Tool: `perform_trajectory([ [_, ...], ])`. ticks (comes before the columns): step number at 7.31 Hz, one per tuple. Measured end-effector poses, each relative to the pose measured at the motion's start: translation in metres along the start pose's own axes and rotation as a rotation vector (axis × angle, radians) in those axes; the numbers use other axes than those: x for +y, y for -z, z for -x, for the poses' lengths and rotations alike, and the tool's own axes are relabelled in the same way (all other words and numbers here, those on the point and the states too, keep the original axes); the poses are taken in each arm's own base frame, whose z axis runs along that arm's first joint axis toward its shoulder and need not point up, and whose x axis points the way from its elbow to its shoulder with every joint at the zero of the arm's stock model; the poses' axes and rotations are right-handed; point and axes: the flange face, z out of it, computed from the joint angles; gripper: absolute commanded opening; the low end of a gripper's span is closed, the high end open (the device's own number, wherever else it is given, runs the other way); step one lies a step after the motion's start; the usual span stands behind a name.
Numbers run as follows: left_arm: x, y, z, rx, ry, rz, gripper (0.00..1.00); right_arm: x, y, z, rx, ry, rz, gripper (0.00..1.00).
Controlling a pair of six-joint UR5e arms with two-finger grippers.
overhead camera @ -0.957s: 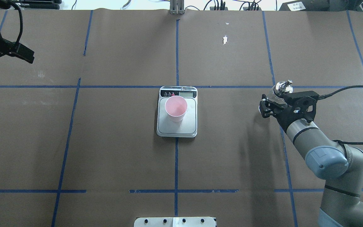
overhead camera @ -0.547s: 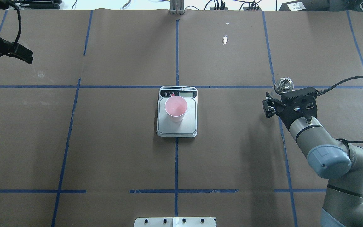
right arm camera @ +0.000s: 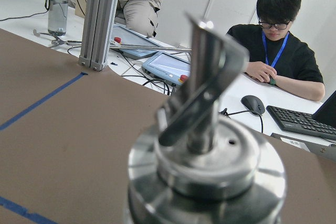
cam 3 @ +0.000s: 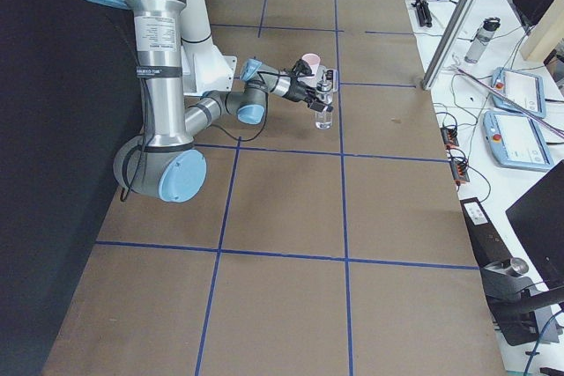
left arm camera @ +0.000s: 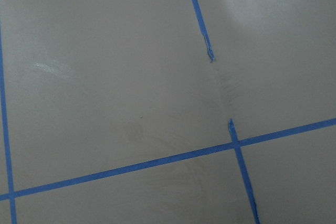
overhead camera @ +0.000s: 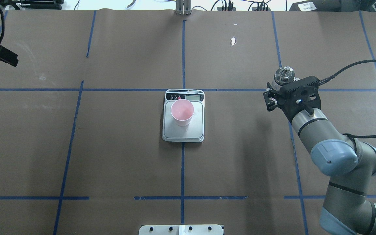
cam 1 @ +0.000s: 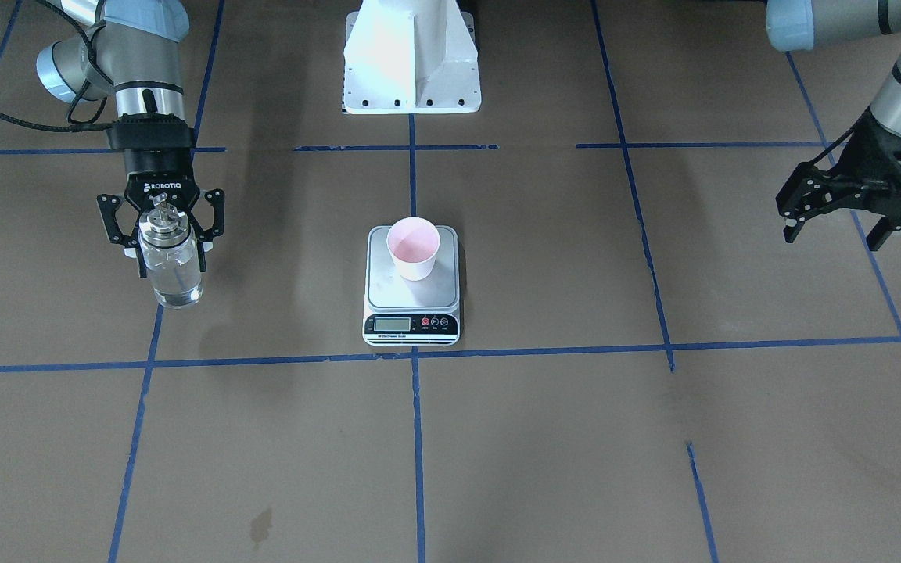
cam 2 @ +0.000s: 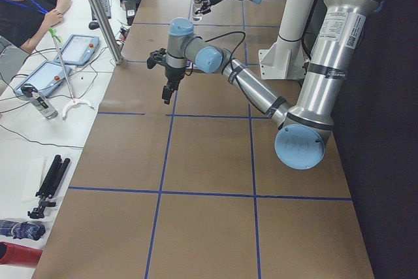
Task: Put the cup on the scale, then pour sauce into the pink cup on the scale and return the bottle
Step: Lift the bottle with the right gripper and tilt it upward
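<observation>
The cup (cam 1: 413, 249) stands upright on the scale (cam 1: 411, 297), on the half of the plate away from the display; the scale sits at the middle of the brown tabletop (cam 1: 576, 430), where blue tape (cam 1: 418, 438) lines cross. The bottle (cam 1: 173, 274) is well apart from the scale, out on the robot's right; it is upright, and the right hand (cam 1: 171, 254) grips it, one finger on each side of the glass below the collar; whether its base touches the tabletop I cannot tell. Clear sauce (cam 1: 177, 289) shows through the lower glass; its level is hard to read.

From overhead the spout (overhead camera: 285, 73) and collar show beyond the right hand (overhead camera: 277, 94), just past a tape line; the cup (overhead camera: 182, 112) and scale (overhead camera: 183, 132) lie centred.

The right wrist view is filled by the blurred spout (right arm camera: 202, 85) and collar (right arm camera: 207, 166); behind them a person (right arm camera: 283, 51) sits at a desk with a keyboard and mouse.

The left hand (cam 1: 834, 227) hangs over the tabletop far out on the robot's left, fingers spread apart and holding nothing; its wrist camera sees only tabletop and tape.
</observation>
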Motion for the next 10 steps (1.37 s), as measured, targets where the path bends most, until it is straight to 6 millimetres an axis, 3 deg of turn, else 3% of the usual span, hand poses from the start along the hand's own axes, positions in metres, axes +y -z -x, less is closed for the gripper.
perform_trajectory([
  [4,0.023,0.000,0.061,-0.019,-0.051,0.028,1.00,-0.029,0.000,-0.001,-0.011,-0.024,-0.031,0.00],
  [10,0.029,-0.004,0.070,-0.024,-0.047,0.039,1.00,-0.054,-0.012,0.019,0.069,0.053,0.030,0.00],
])
